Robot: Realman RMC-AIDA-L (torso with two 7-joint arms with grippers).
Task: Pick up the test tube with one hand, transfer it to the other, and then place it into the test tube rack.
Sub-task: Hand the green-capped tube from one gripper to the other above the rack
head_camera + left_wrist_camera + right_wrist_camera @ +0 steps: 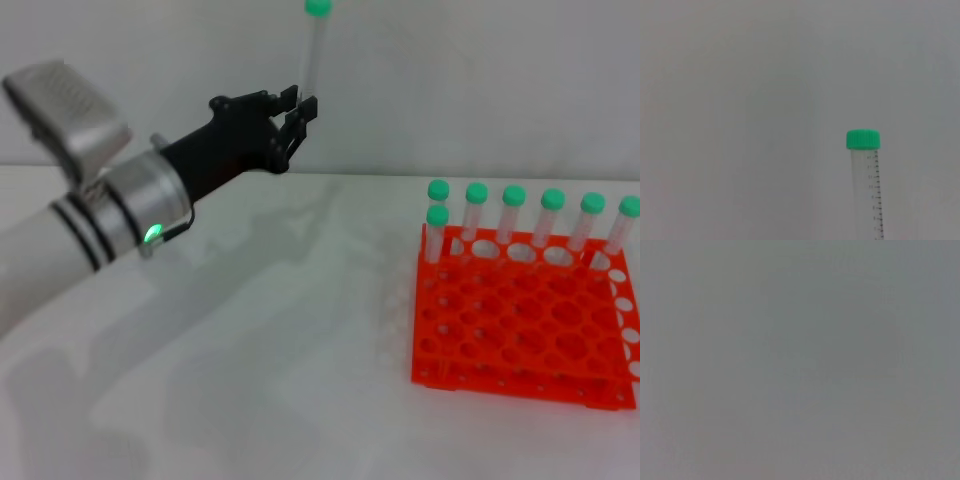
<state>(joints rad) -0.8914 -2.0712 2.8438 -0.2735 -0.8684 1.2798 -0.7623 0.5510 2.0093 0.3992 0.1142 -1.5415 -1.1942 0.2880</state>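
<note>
The tube [313, 55] stands upright in the air at the far left-centre of the scene, green cap [318, 7] on top, well above the white table [250, 350]. The left gripper [297, 108] holds it by its lower end, jaws closed narrowly on the clear barrel, so most of the tube rises free above the fingers [289, 97]. In the left wrist view the tube [867, 195] shows against a plain grey background, its cap [863, 139] uppermost and a printed scale running down the barrel; that gripper's own fingers are out of that picture.

The left arm [110, 215] reaches in from the near left toward the far wall, a small green light [153, 234] lit on its silver wrist band.

The rack [520, 320], orange-red with two tiers of round holes, sits on the table to the right, well apart from the held tube. Seven other green-capped tubes [513, 215] stand in it: six along its far row and one just in front of that row at the left corner.

The right gripper is not seen in any view; the right wrist view gives only plain grey.
</note>
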